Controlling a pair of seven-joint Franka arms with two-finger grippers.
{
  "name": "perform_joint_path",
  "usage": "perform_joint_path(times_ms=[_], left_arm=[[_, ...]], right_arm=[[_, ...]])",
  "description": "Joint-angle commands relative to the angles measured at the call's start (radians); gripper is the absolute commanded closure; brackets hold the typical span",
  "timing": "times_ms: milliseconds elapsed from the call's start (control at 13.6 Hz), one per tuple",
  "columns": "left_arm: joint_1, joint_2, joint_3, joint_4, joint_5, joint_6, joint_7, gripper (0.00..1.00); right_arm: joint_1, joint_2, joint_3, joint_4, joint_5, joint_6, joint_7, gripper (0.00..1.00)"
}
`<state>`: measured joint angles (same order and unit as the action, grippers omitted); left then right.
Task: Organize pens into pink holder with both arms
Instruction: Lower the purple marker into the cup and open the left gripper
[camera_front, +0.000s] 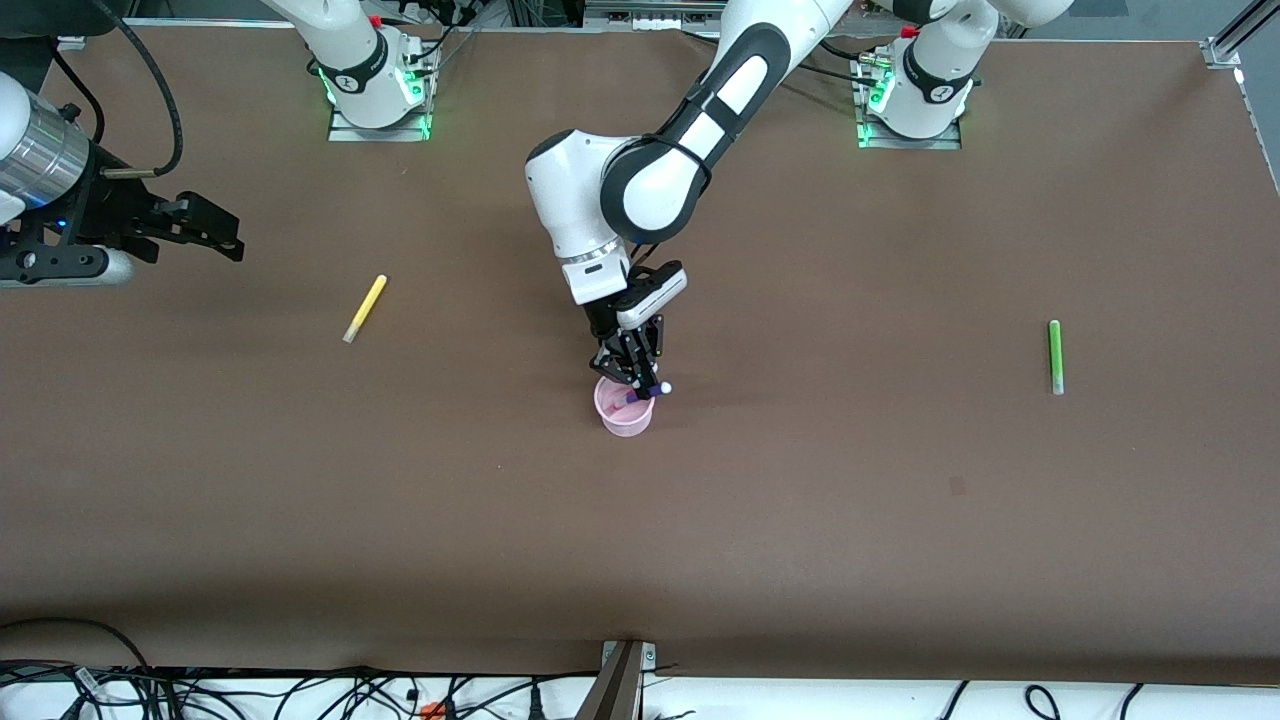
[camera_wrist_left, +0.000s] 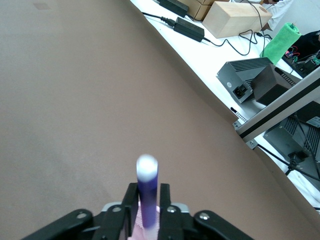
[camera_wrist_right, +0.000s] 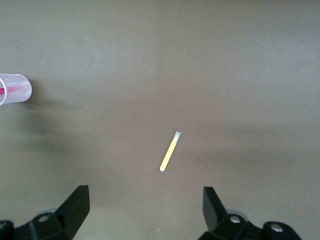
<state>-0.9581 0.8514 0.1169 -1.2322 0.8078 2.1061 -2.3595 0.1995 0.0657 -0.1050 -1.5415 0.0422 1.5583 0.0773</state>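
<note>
The pink holder stands mid-table. My left gripper is directly over it, opening around the purple pen, whose pale end points up past the rim. In the left wrist view the purple pen stands between the fingers, with the holder's pink rim just below. A magenta pen lies inside the holder. The yellow pen lies flat toward the right arm's end and shows in the right wrist view. The green pen lies toward the left arm's end. My right gripper waits open and empty above the table.
The arm bases stand on plates along the table's back edge. Cables and a metal bracket run along the front edge. Boxes and power units sit on a white surface past the table's edge.
</note>
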Motion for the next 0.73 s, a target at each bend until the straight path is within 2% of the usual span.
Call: perform_joint_path(times_ms=[0, 73, 147, 294, 441, 588, 661], left_arm=[[-0.013, 0.021, 0.014, 0.042, 0.036, -0.012, -0.034, 0.53], [-0.011, 0.017, 0.017, 0.042, 0.036, -0.012, -0.032, 0.48], [-0.01, 0.014, 0.017, 0.042, 0.034, -0.014, -0.032, 0.37], [0.007, -0.012, 0.02, 0.04, 0.025, -0.014, -0.018, 0.36], [0.08, -0.075, 0.001, 0.04, 0.008, -0.009, 0.006, 0.31], [0.136, -0.126, -0.009, 0.04, -0.132, -0.009, 0.15, 0.22], [0.166, -0.158, -0.008, 0.037, -0.216, -0.011, 0.239, 0.12]], right_arm=[[-0.006, 0.002, 0.002, 0.012, 0.018, -0.007, 0.005, 0.0], [-0.006, 0.002, 0.002, 0.012, 0.018, -0.007, 0.005, 0.0], [-0.006, 0.002, 0.002, 0.012, 0.019, -0.007, 0.005, 0.0], [-0.006, 0.002, 0.002, 0.012, 0.019, -0.006, 0.005, 0.0], [-0.006, 0.002, 0.002, 0.012, 0.019, -0.004, 0.005, 0.0], [-0.008, 0.003, 0.002, 0.012, 0.019, -0.003, 0.005, 0.0], [-0.008, 0.005, 0.002, 0.014, 0.019, 0.0, 0.005, 0.0]])
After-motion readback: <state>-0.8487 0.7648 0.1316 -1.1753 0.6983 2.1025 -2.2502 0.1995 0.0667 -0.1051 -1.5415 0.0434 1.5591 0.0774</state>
